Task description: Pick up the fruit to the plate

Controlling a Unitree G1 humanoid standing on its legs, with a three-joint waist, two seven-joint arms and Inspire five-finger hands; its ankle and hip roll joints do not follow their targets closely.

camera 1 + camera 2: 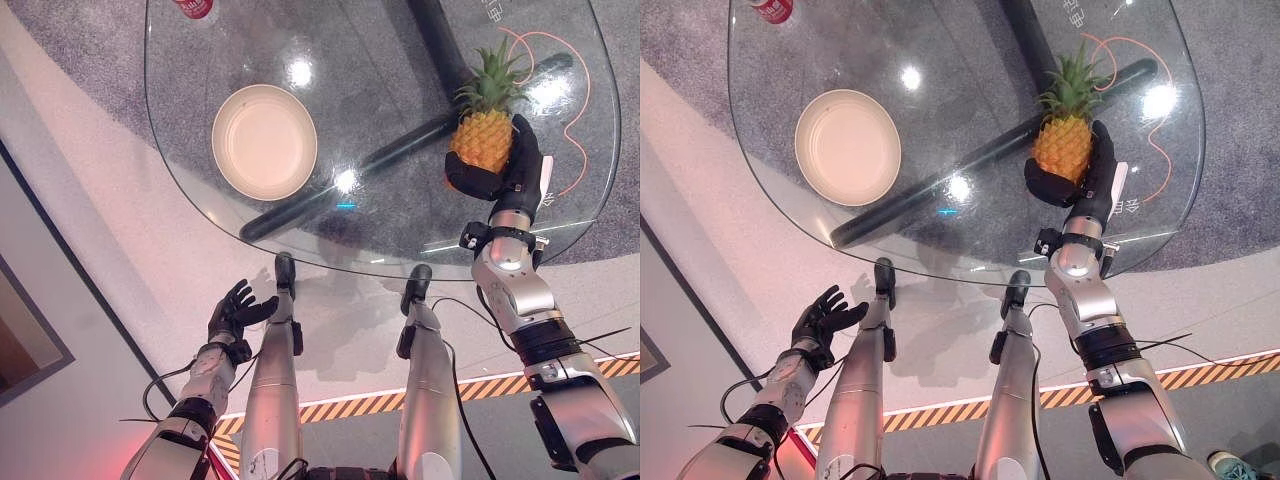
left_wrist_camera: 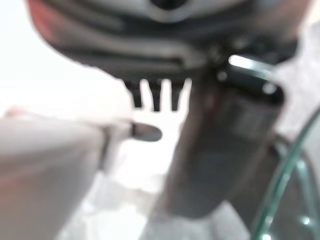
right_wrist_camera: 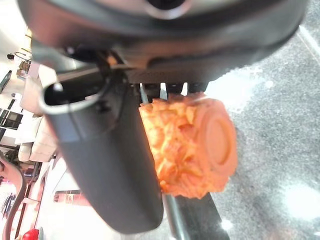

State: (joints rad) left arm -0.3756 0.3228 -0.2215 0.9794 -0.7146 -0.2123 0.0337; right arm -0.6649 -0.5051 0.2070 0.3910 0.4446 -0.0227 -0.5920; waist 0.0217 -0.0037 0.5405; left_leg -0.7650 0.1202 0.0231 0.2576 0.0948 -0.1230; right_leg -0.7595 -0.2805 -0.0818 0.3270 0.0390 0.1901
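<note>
An orange pineapple [image 1: 483, 136] with a green crown stands at the right of the glass table [image 1: 400, 90]. My right hand [image 1: 505, 172] is curled round its lower body, thumb on one side and fingers on the other; the right wrist view shows the pineapple [image 3: 192, 145] pressed against the thumb [image 3: 107, 165]. A cream plate [image 1: 264, 141] lies empty on the left part of the table, well away from the fruit. My left hand [image 1: 236, 310] hangs below the table's near edge with relaxed fingers and holds nothing.
A red can [image 1: 194, 8] stands at the table's far left edge. Dark table legs show through the glass between plate and pineapple. An orange line [image 1: 580, 120] curls on the glass to the right of the fruit. Striped floor tape [image 1: 350, 405] runs near me.
</note>
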